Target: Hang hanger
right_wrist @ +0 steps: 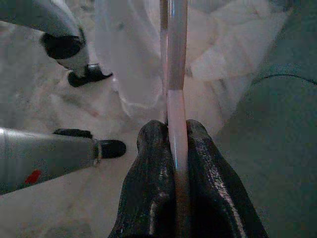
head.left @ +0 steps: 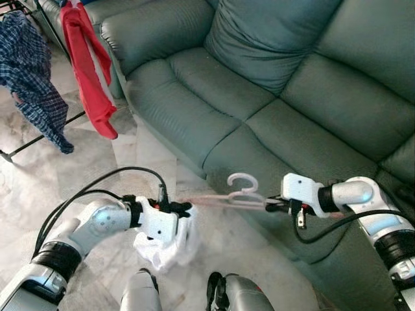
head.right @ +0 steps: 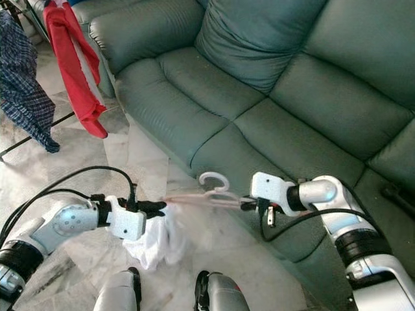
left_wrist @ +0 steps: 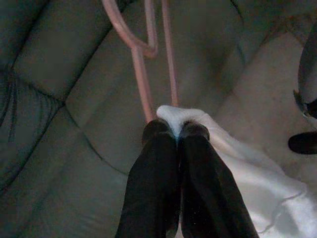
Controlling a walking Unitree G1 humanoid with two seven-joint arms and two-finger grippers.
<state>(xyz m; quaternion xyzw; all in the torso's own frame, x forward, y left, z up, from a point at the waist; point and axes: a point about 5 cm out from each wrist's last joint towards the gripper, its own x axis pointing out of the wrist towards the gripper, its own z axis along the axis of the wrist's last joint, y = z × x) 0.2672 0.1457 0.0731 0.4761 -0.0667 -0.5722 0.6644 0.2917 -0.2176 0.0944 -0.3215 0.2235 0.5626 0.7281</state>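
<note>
I've got the pink hanger (head.left: 233,197) level between both arms: right gripper (right_wrist: 176,136) pinching its 3 o'clock end, left gripper (left_wrist: 176,134) clamped on the white garment (head.left: 170,246) (keeps cloth on).

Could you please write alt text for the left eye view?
A pink hanger is level between two grippers: the left gripper pinches a white garment, the right gripper one end of the hanger. A green sofa stands behind.
</note>
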